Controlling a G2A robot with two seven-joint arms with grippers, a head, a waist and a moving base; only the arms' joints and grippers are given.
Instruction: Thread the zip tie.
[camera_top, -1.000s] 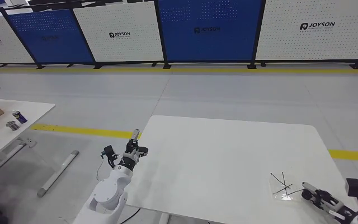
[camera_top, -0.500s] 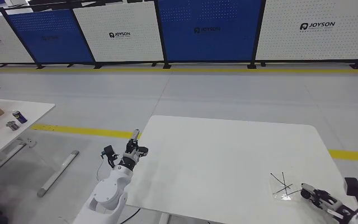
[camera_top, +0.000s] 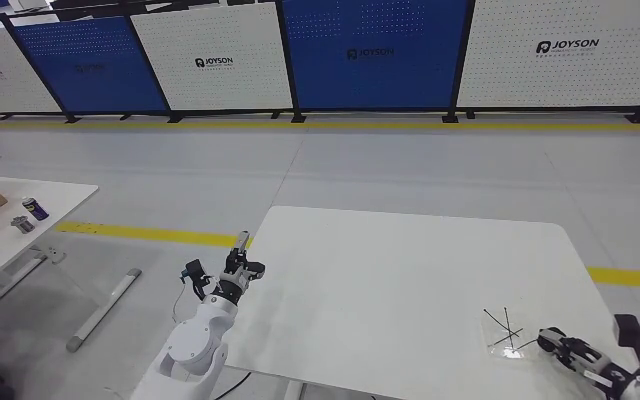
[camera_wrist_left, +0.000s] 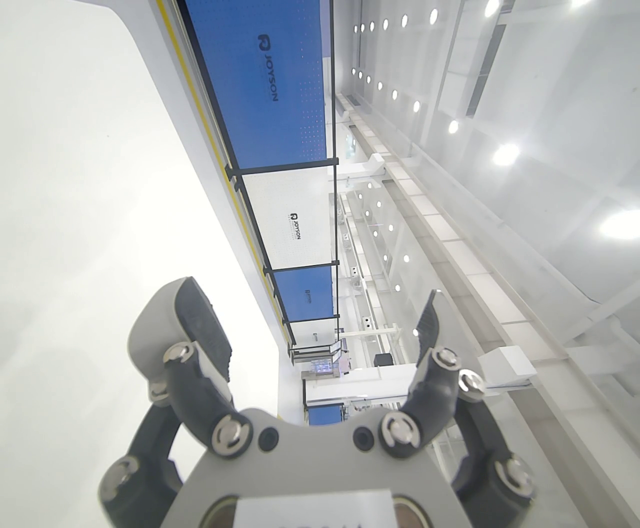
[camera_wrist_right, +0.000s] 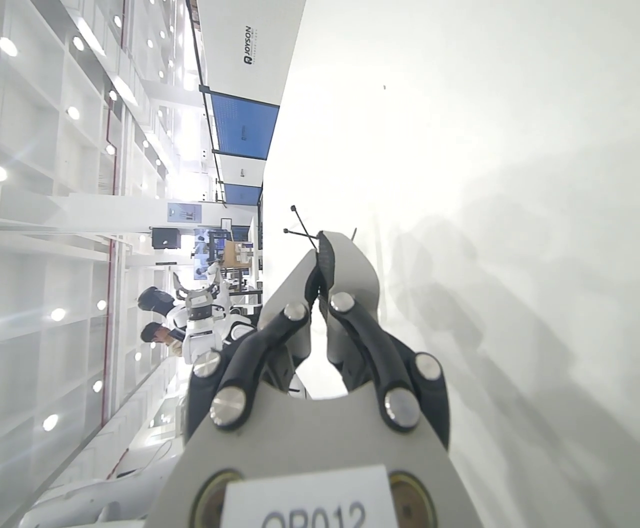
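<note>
Several thin black zip ties (camera_top: 506, 327) lie crossed on the white table (camera_top: 400, 280) near its front right corner. One tie runs from the pile toward my right gripper (camera_top: 545, 342), which sits low at the table's front right. In the right wrist view the fingers (camera_wrist_right: 320, 250) are pressed together, and the zip ties (camera_wrist_right: 300, 226) lead into the fingertips, their small heads pointing away. My left gripper (camera_top: 238, 252) hovers at the table's left edge, far from the ties. Its fingers (camera_wrist_left: 327, 325) are spread wide with nothing between them.
The table's front edge and right edge lie close to the right gripper. A second table (camera_top: 40, 200) with small items stands far left. Blue and white panels (camera_top: 370, 55) line the back of the room.
The right gripper has closed its fingers, staying at the tie pile. The left arm has not moved.
</note>
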